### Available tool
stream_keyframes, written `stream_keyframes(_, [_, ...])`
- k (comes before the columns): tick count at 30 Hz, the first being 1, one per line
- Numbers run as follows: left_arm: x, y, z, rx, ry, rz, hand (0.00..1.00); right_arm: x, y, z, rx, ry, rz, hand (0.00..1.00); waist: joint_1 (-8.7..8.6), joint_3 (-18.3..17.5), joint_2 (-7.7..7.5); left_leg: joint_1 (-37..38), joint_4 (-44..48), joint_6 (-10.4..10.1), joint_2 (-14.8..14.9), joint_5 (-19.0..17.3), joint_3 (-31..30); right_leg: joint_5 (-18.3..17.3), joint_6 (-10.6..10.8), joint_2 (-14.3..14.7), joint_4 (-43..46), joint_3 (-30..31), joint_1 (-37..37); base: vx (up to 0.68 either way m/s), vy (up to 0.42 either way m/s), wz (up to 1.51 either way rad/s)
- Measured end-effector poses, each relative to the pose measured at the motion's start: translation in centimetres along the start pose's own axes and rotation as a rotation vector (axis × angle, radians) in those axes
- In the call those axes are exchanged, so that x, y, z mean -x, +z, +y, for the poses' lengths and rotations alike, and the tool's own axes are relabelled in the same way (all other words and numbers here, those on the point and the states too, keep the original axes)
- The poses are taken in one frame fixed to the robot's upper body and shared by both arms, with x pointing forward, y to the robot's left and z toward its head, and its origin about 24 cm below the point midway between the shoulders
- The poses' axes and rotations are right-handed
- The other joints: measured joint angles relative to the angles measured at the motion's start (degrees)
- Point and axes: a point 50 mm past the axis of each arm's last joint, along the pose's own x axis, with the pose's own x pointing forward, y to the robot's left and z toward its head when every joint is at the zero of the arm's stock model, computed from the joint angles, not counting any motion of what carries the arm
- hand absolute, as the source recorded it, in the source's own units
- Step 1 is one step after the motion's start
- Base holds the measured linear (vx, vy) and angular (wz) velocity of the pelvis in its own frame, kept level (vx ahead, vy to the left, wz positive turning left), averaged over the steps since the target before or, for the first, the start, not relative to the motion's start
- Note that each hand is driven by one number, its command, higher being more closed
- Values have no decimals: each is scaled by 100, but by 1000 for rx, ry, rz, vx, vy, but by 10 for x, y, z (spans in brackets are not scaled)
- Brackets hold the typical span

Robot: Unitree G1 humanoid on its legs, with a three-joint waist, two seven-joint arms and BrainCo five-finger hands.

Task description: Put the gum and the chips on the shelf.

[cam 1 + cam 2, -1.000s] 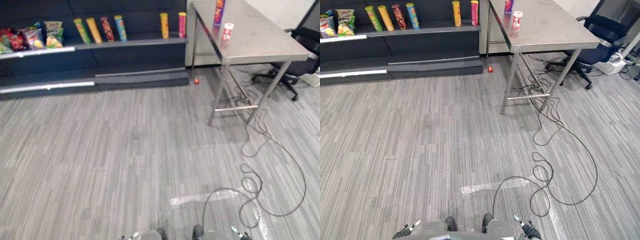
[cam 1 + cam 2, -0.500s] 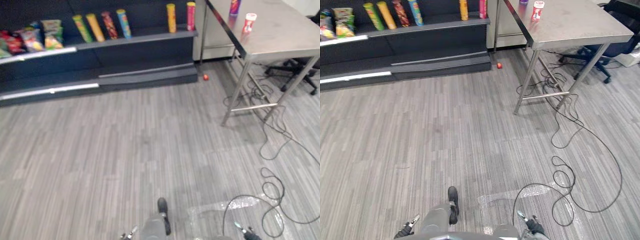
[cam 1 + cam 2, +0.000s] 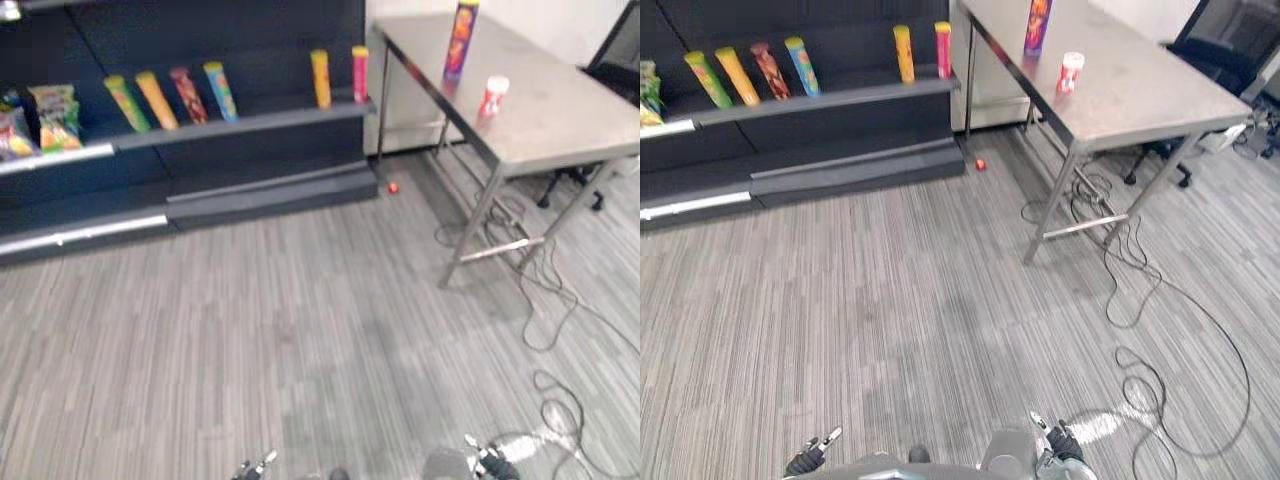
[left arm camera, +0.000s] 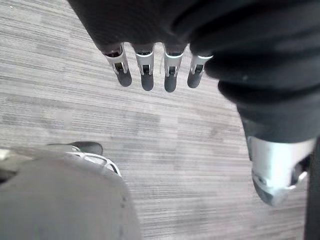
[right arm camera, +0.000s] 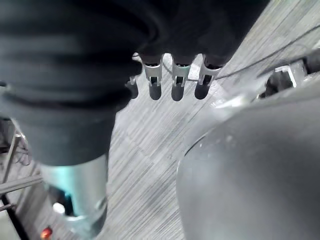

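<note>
The chips [image 3: 1037,25], a tall purple can, stand upright on the metal tabletop [image 3: 1130,90], and the gum [image 3: 1070,72], a small red and white bottle, stands near them on the same tabletop. The dark shelf [image 3: 840,97] to the left carries a row of other cans [image 3: 802,66]. The left robot hand [image 4: 147,75] and the right robot hand [image 5: 177,85] hang over the grey floor [image 3: 890,300], fingers straight and relaxed, both empty.

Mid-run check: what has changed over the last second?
Only the view shifted, since the camera moved with the robot; no object moved and nothing was grasped or released. The chips can and gum tub stay on the steel table. The left hand and right hand stay open and empty.
</note>
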Motion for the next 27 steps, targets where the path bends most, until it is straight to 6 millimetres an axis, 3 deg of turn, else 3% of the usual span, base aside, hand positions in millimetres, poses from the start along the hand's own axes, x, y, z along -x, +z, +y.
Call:
stream_keyframes(2, [-1, 1, -1, -14, -5, -2, 0, 0, 1, 0, 0, 1, -8, 0, -10, 28, 14, 179, -57, -32, 37, -142, -79, -176, -76, 209, -593, -409, -330, 214, -24, 20])
stream_keyframes(4, [-1, 1, -4, 16, -5, -3, 0, 1, -1, -3, -7, -8, 0, 0, -19, 63, 71, 330, -53, -97, 135, -327, -183, -145, -37, 487, -1687, -557, -501, 250, -92, 29])
stream_keyframes(5, [-1, 1, -7, 45, -2, -5, 0, 2, -3, -6, -19, -20, 8, 0, -24, 120, 124, 443, -49, -202, 246, -420, -253, -14, 61, 702, -2640, -548, -523, 465, -209, 25])
stream_keyframes(6, [-1, 0, -7, 64, 2, -4, 0, 3, -5, -7, -31, -27, 12, 0, -27, 146, 139, 508, -49, -311, 311, -481, -310, 184, 102, 809, -3427, -523, -542, 495, -224, 33])
stream_keyframes(7, [-1, 0, -6, 81, 7, -6, 0, 4, -9, -8, -44, -31, 20, 0, -26, 166, 109, 619, -60, -458, 361, -563, -384, 605, 198, 883, -4359, -430, -538, 548, -249, 32])
stream_keyframes(9, [-1, 1, -3, 120, 21, -10, 0, 6, -16, -9, -50, -35, 39, 0, -32, 186, 10, 808, -87, -664, 403, -790, -557, 1020, 260, 848, -5059, -259, -503, 447, -226, 45])
stream_keyframes(10, [-1, -1, -5, 147, 23, -4, 0, 7, -17, -12, -54, -44, 42, 0, -48, 212, 61, 942, -83, -705, 536, -907, -637, 1397, 199, 926, -4784, -253, -514, 532, -276, 51])
stream_keyframes(11, [0, -4, -14, 180, 10, 4, 0, 7, -16, -13, -56, -48, 35, 0, -28, 152, 200, 983, -71, -760, 675, -857, -657, 1306, 43, 1016, -4314, -318, -690, 649, -337, 32])
stream_keyframes(12, [0, -4, -19, 200, -4, -2, 0, 6, -13, -15, -60, -52, 26, 0, -8, 132, 297, 1008, -54, -849, 791, -603, -652, 1019, -243, 1072, -3988, -372, -763, 532, -291, 22])
stream_keyframes(16, [0, -3, -23, 210, -23, -7, 0, 7, -13, -14, -62, -51, 27, 0, -19, 115, 299, 941, 398, -1059, 1034, 123, -945, 397, -381, 1101, -3560, -629, -558, 518, -296, 22])
stream_keyframes(18, [-1, -1, -23, 218, -25, -13, 0, 7, -15, -17, -60, -57, 31, 0, -28, 103, 304, 729, 1097, -1374, 1125, 432, -1219, 143, -396, 1111, -3576, -716, -278, 431, -186, 25])
stream_keyframes(20, [-1, 3, -23, 222, -26, -31, 0, 8, -15, -20, -55, -61, 33, 0, -9, 88, 294, 4, 2765, -2016, 1226, 1128, -1594, -108, -406, 1124, -3719, -787, 156, 361, -114, 16])
stream_keyframes(21, [-1, 3, -23, 226, -24, -33, 0, 8, -15, -20, -56, -60, 33, 0, -7, 96, 270, -205, 3270, -2064, 1264, 1149, -1600, -142, -446, 1126, -3779, -786, 268, 376, -61, 6])
stream_keyframes(23, [-2, 6, -25, 242, -26, -49, 0, 8, -14, -20, -58, -60, 28, 0, -7, 83, 289, -886, 4594, -1996, 1330, 891, -1245, -191, -513, 1138, -4064, -780, 773, 371, -11, -1])
stream_keyframes(24, [-2, 9, -26, 251, -27, -67, 0, 8, -15, -20, -57, -58, 30, 0, 18, 71, 259, -1163, 4863, -1818, 1336, 550, -897, -180, -495, 1116, -4272, -742, 1073, 234, 11, -6])
stream_keyframes(25, [-2, 11, -25, 254, -26, -78, 0, 8, -15, -18, -55, -54, 31, 0, 31, 65, 245, -1314, 4894, -1656, 1340, 375, -726, -176, -486, 1106, -4373, -709, 1200, 253, 76, -19])
stream_keyframes(26, [-2, 16, -27, 262, -32, -103, 0, 7, -13, -15, -50, -48, 25, 0, 67, 51, 220, -1722, 4770, -1313, 1369, 21, -384, -169, -409, 1060, -4565, -651, 1449, 235, 128, -27])
stream_keyframes(27, [-2, 18, -28, 262, -36, -114, 0, 7, -13, -13, -60, -46, 22, 0, 83, 44, 200, -1895, 4452, -1197, 1404, -88, -219, -192, -341, 1021, -4610, -596, 1537, 281, 165, -30])
